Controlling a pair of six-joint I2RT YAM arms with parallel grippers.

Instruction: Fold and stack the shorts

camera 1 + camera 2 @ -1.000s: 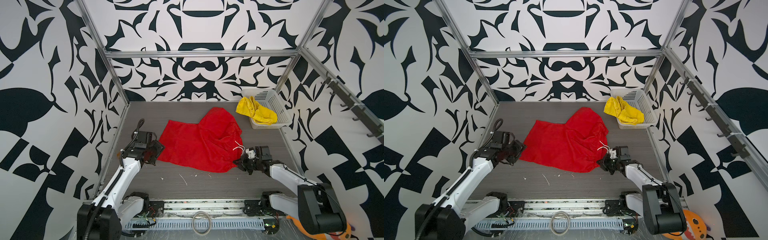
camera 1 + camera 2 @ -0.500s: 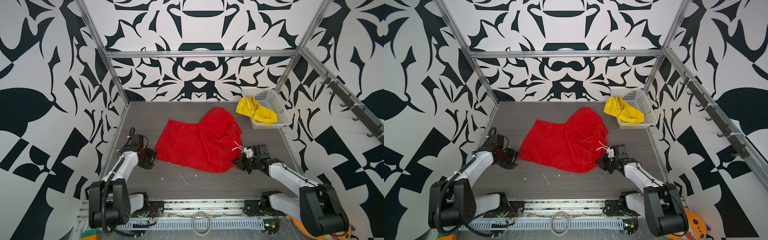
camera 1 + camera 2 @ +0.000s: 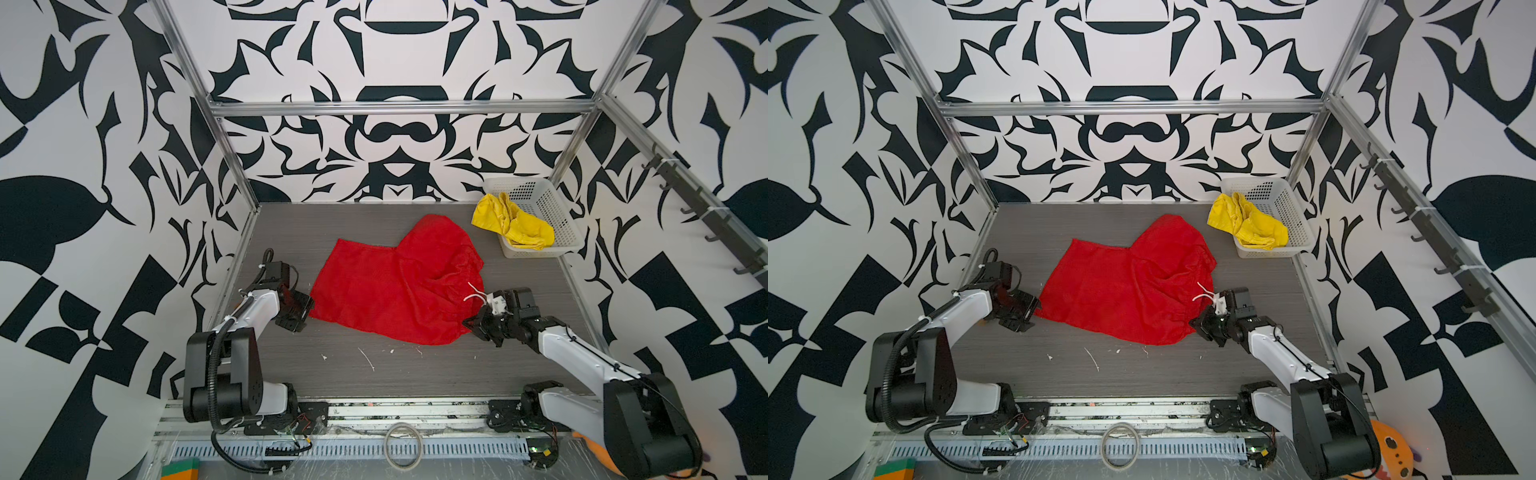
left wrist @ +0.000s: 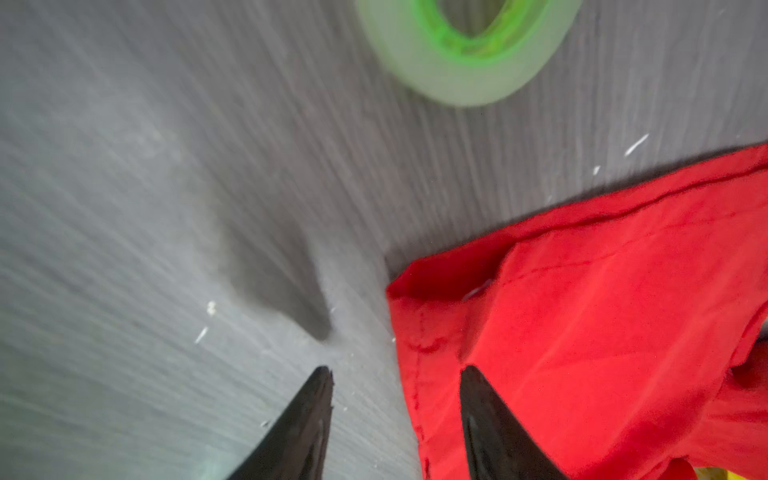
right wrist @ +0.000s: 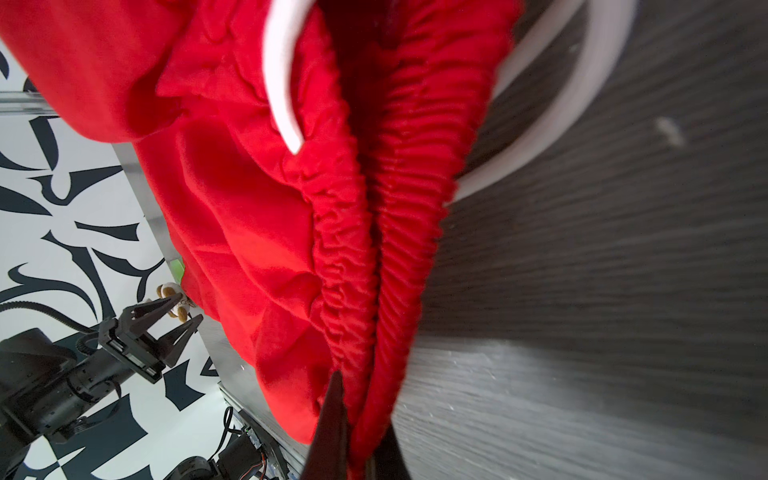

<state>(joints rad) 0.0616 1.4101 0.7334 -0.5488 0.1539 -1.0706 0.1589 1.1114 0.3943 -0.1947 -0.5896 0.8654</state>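
Clamped tight on the gathered waistband [image 5: 399, 208] of the red shorts [image 3: 386, 286], the right pincer [image 3: 468, 323] sits low at about 4 o'clock of the cloth in both top views. Its wrist view shows the elastic folds squeezed between the closed fingers, with the white drawstring [image 5: 282, 83] looping loose beside them. That grip reads as an anchor: pinning one end lets the thin fabric be pulled flat rather than dragged in a heap. The left pincer [image 4: 395, 370] is at about 8 o'clock of the shorts, down near the table [image 3: 415, 374], its jaws apart and empty. One finger is over bare wood grain and the other over the red corner, so the hem edge lies between them; whether either finger touches the cloth I cannot tell. I judge it is lining up to nip that leg corner, which would give the two arms opposite ends of the garment for spreading or a first fold. The red shorts lie in the middle of the table, fairly flat toward 9 o'clock, humped and rumpled toward 1 o'clock, not yet folded. The yellow shorts [image 3: 515, 224] are bunched over the near rim of the white basket [image 3: 552, 208] in the table's 1 o'clock corner, well apart from both arms, so stacking looks a long way off.
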